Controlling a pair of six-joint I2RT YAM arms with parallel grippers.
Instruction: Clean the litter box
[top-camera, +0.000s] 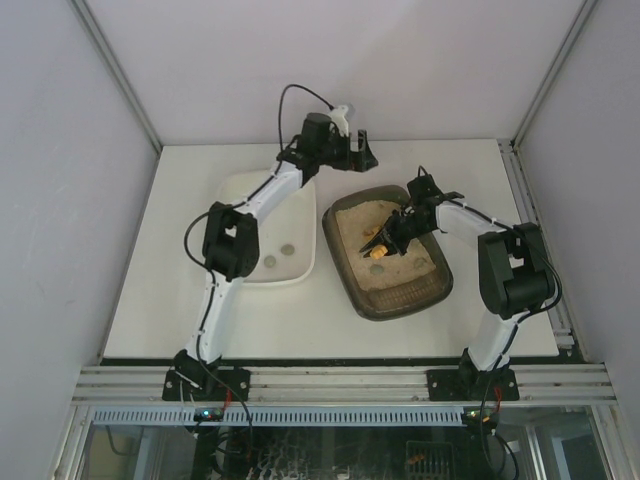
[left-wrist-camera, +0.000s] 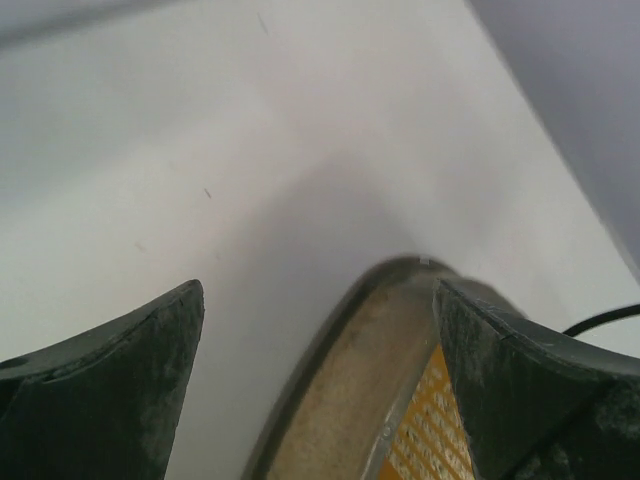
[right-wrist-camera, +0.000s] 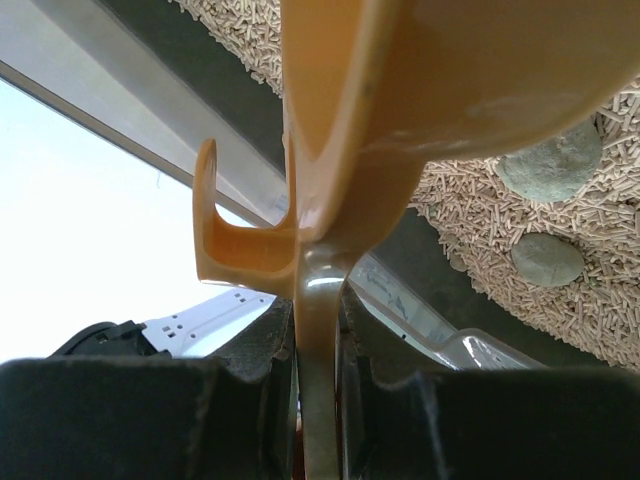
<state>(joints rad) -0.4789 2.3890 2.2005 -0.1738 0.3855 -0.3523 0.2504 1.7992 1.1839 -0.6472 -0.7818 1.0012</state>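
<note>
The litter box, a dark tray of beige pellet litter, lies on the white table right of centre, just beside a white tub on its left. The two do not touch. The right gripper is over the litter, its jaws narrowed onto the flat handle of an orange scoop. In the right wrist view the scoop's bowl fills the top of the frame and is cut off by it, so anything inside it is hidden. A small hook juts from the handle's side. Past the bowl, two grey-green lumps sit on the pellets, the upper one partly covered by the scoop's edge. The left gripper hangs near the far end of the litter box with its jaws spread wide and nothing between them. Its camera catches only the tray's rounded corner and a sliver of slotted orange plastic. In the tub lie two small grey round pieces, too small to identify from overhead.
</note>
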